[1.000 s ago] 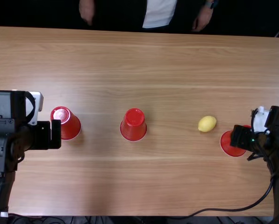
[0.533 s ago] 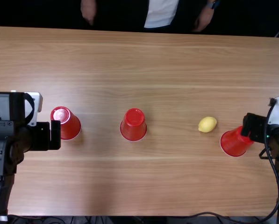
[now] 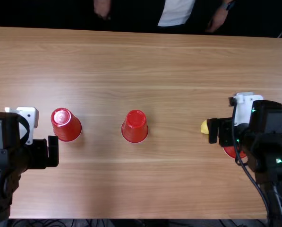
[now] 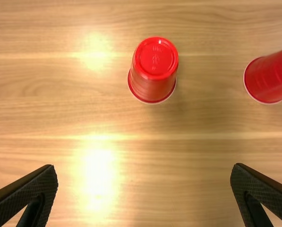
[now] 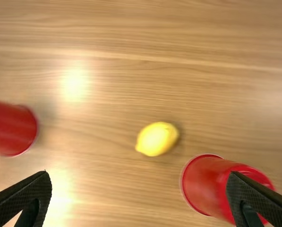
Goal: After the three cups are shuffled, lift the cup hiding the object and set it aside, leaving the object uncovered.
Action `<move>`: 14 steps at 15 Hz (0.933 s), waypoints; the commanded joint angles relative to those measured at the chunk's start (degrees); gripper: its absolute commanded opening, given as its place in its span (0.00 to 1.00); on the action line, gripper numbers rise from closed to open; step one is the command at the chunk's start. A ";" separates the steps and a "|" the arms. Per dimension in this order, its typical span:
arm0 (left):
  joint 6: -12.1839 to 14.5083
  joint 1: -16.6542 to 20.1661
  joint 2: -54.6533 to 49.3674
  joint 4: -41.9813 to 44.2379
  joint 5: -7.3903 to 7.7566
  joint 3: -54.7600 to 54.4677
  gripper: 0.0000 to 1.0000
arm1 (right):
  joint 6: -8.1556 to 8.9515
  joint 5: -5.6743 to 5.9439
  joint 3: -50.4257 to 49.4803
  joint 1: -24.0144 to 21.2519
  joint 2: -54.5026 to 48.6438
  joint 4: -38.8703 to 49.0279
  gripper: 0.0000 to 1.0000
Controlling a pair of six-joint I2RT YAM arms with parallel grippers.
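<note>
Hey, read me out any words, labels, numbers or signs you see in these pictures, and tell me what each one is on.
No text can be read anywhere.
Upturned base of the red plastic cup nearest the left arm: faint raised marks, too small to read.
Middle red cup, yellow lemon, red cup beside it, light brown wooden table: no print visible.

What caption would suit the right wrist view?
Uncovered yellow lemon on the wooden table, a red cup close by.
</note>
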 commanded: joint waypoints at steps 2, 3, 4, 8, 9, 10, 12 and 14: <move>0.09 0.05 -3.37 -0.32 0.19 -2.09 1.00 | 1.50 -0.15 -1.93 5.01 -3.86 -6.02 1.00; 0.09 0.23 -4.33 -1.48 0.19 -2.44 1.00 | 1.50 -0.15 -2.28 6.33 -4.74 -9.19 1.00; 0.19 0.31 -5.56 -2.54 0.19 -2.79 1.00 | 1.61 -0.15 -2.72 6.77 -6.06 -10.77 1.00; 0.40 0.40 -11.10 -2.12 0.51 -6.83 1.00 | 1.82 -0.04 -6.68 6.59 -15.46 -10.14 1.00; 0.30 0.40 -13.83 -1.90 0.41 -9.12 1.00 | 2.14 -0.04 -9.31 6.59 -19.86 -9.82 1.00; 0.30 0.40 -16.81 -1.48 0.41 -11.93 1.00 | 4.25 -0.04 -11.77 6.42 -24.34 -8.98 1.00; -0.02 0.40 -24.02 1.89 0.83 -20.37 1.00 | 9.20 0.06 -17.31 6.15 -32.34 -4.44 1.00; -0.23 0.40 -33.16 9.80 0.93 -30.30 1.00 | 9.41 0.06 -20.65 6.06 -40.51 -2.44 1.00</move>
